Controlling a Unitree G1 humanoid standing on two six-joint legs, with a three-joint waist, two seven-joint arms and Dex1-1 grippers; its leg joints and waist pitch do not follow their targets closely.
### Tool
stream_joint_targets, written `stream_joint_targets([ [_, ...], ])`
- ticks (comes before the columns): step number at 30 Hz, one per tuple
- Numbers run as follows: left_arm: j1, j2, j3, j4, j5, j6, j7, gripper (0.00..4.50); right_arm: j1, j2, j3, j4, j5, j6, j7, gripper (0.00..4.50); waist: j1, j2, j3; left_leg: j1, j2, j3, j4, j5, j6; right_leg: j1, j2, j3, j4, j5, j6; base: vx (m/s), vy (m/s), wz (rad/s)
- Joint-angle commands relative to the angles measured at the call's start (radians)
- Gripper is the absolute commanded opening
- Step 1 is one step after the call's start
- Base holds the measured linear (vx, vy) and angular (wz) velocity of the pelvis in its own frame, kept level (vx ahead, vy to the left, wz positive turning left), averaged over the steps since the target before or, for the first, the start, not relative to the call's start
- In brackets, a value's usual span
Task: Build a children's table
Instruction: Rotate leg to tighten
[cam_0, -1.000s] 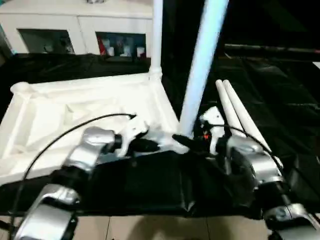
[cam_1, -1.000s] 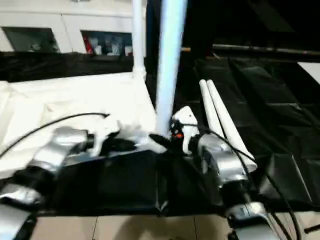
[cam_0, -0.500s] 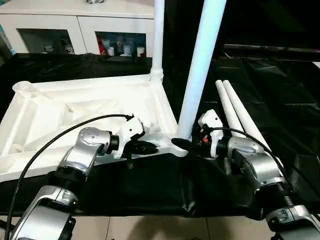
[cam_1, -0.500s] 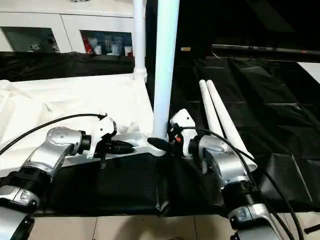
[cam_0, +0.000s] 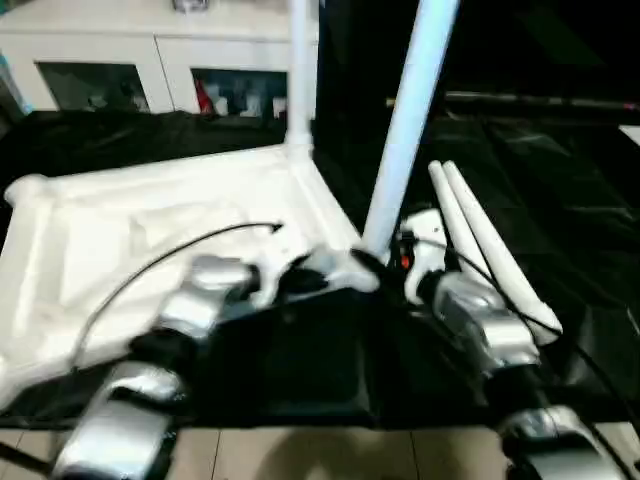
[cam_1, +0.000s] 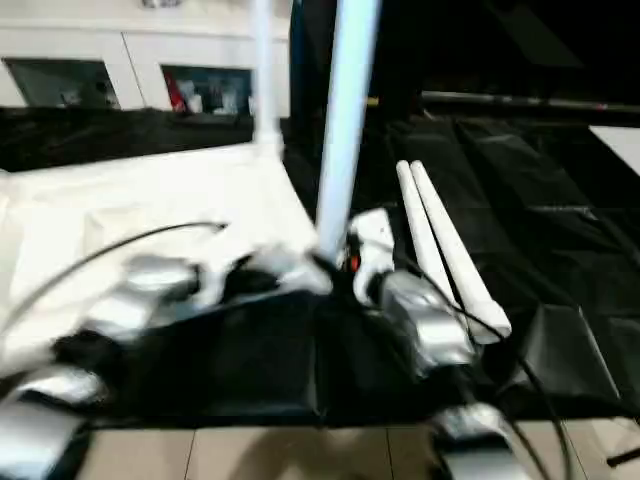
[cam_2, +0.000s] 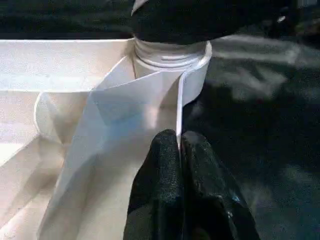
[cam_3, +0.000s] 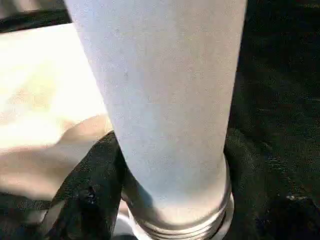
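At the near corner socket (cam_2: 170, 55): left hand (cam_2: 179, 145) pinches tabletop rim (cam_2: 181, 107); right hand (cam_3: 170, 160) clasps upright leg (cam_0: 405, 130). Advice: twist squarely, rim steady.

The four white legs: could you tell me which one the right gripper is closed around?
The near upright leg, standing in the tabletop's near corner socket. Another stands at the far corner; two lie loose on the black cover.
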Motion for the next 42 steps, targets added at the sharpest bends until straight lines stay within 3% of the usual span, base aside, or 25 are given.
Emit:
stream_joint_targets([
  [1,-0.026,-0.059,0.042,0.028,-0.033,0.007,0.104,0.0,-0.011,0.037,-0.073,0.135,0.02,0.025,-0.157,2.61,0.001,-0.005,-0.05,-0.015,-0.013,0.013,-0.069,-0.177,0.034,0.049,-0.032,0.033,-0.093,-0.408,-0.107,0.0,0.0,0.0],
  [3,-0.039,-0.083,0.034,0.04,-0.024,0.007,0.128,0.0,-0.045,0.061,-0.091,0.171,0.029,0.013,-0.206,2.61,0.0,-0.006,-0.055,-0.018,-0.014,0.013,-0.068,-0.159,0.033,0.051,-0.028,0.033,-0.086,-0.342,-0.118,0.0,0.0,0.0],
  [6,-0.044,-0.09,0.028,0.045,-0.015,-0.002,0.13,0.0,-0.069,0.068,-0.062,0.188,-0.01,-0.018,-0.218,2.61,0.001,-0.008,-0.057,-0.023,-0.015,0.015,-0.065,-0.136,0.048,0.056,-0.028,0.032,-0.079,-0.255,-0.142,0.0,0.0,0.0],
  [9,-0.043,-0.078,0.02,0.053,-0.002,-0.021,0.115,0.0,-0.093,0.079,-0.045,0.208,-0.027,-0.075,-0.176,2.61,0.0,-0.013,-0.056,-0.025,-0.014,0.015,-0.065,-0.142,0.06,0.058,-0.03,0.031,-0.079,-0.256,-0.155,0.0,0.0,0.0],
  [10,-0.043,-0.078,0.02,0.053,-0.002,-0.021,0.115,0.0,-0.093,0.079,-0.045,0.208,-0.027,-0.075,-0.176,2.95,0.001,-0.011,-0.055,-0.024,-0.014,0.015,-0.066,-0.151,0.062,0.058,-0.031,0.031,-0.081,-0.277,-0.151,0.0,0.0,0.0],
  [12,-0.026,-0.051,0.01,0.03,-0.009,-0.021,0.06,0.0,-0.087,0.067,-0.015,0.183,-0.039,-0.098,-0.099,3.31,0.0,-0.016,-0.054,-0.026,-0.015,0.015,-0.066,-0.154,0.068,0.059,-0.031,0.031,-0.082,-0.291,-0.145,0.0,0.0,0.0],
  [14,-0.005,-0.019,-0.003,0.004,-0.018,-0.031,-0.011,0.0,-0.084,0.047,0.01,0.163,-0.047,-0.105,-0.03,3.34,0.0,-0.016,-0.056,-0.027,-0.013,0.014,-0.065,-0.143,0.075,0.062,-0.032,0.031,-0.079,-0.272,-0.148,0.0,0.0,0.0],
  [16,0.005,-0.005,-0.005,-0.008,-0.023,-0.026,-0.039,0.0,-0.081,0.032,0.025,0.149,-0.049,-0.101,0.01,3.56,-0.002,-0.016,-0.056,-0.027,-0.013,0.016,-0.063,-0.126,0.085,0.061,-0.032,0.032,-0.077,-0.246,-0.165,0.0,0.0,0.0],
  [17,0.011,0.006,-0.007,-0.015,-0.027,-0.026,-0.06,0.0,-0.077,0.02,0.036,0.138,-0.05,-0.096,0.04,3.69,0.0,-0.017,-0.058,-0.031,-0.012,0.014,-0.063,-0.107,0.088,0.066,-0.033,0.032,-0.071,-0.219,-0.174,0.0,0.0,0.0],
  [20,0.056,0.086,-0.019,-0.065,-0.057,-0.041,-0.22,0.0,-0.023,-0.074,0.094,0.015,-0.019,-0.045,0.286,3.69,0.002,-0.014,-0.057,-0.026,-0.007,0.016,-0.061,-0.094,0.11,0.066,-0.03,0.033,-0.066,-0.163,-0.196,0.0,0.0,0.0],
  [22,0.064,0.1,-0.018,-0.074,-0.065,-0.043,-0.25,0.0,-0.01,-0.093,0.104,-0.012,-0.011,-0.034,0.333,3.69,0.003,-0.014,-0.057,-0.027,-0.006,0.016,-0.061,-0.082,0.121,0.065,-0.03,0.035,-0.06,-0.118,-0.214,0.0,0.0,0.0],
  [26,0.096,0.177,-0.017,-0.125,-0.101,-0.04,-0.399,0.0,0.065,-0.196,0.174,-0.149,0.018,0.023,0.548,3.69,0.005,-0.013,-0.056,-0.023,-0.004,0.017,-0.062,-0.107,0.122,0.066,-0.03,0.036,-0.06,-0.114,-0.226,0.0,0.0,0.0],
  [30,0.097,0.202,-0.004,-0.125,-0.103,-0.043,-0.412,0.0,0.091,-0.225,0.2,-0.194,0.023,0.044,0.614,3.69,0.005,-0.012,-0.051,-0.022,-0.004,0.016,-0.066,-0.154,0.09,0.062,-0.031,0.036,-0.07,-0.209,-0.207,0.0,0.0,0.0],
  [33,0.101,0.213,0.002,-0.132,-0.11,-0.04,-0.419,0.0,0.101,-0.23,0.205,-0.216,0.017,0.056,0.629,3.69,0.006,-0.014,-0.052,-0.022,-0.003,0.015,-0.067,-0.143,0.076,0.062,-0.033,0.037,-0.069,-0.216,-0.194,0.0,0.0,0.0],
  [37,0.11,0.219,0.002,-0.15,-0.117,-0.033,-0.432,0.0,0.1,-0.224,0.209,-0.223,0.017,0.065,0.627,3.69,0.005,-0.017,-0.053,-0.024,-0.004,0.015,-0.065,-0.121,0.076,0.063,-0.031,0.037,-0.065,-0.18,-0.203,0.0,0.0,0.0],
  [42,0.115,0.217,0.0,-0.156,-0.117,-0.031,-0.434,0.0,0.101,-0.217,0.22,-0.217,0.008,0.065,0.628,3.4,0.005,-0.017,-0.053,-0.023,-0.005,0.016,-0.065,-0.119,0.076,0.063,-0.032,0.037,-0.065,-0.185,-0.202,0.0,0.0,0.0],
])
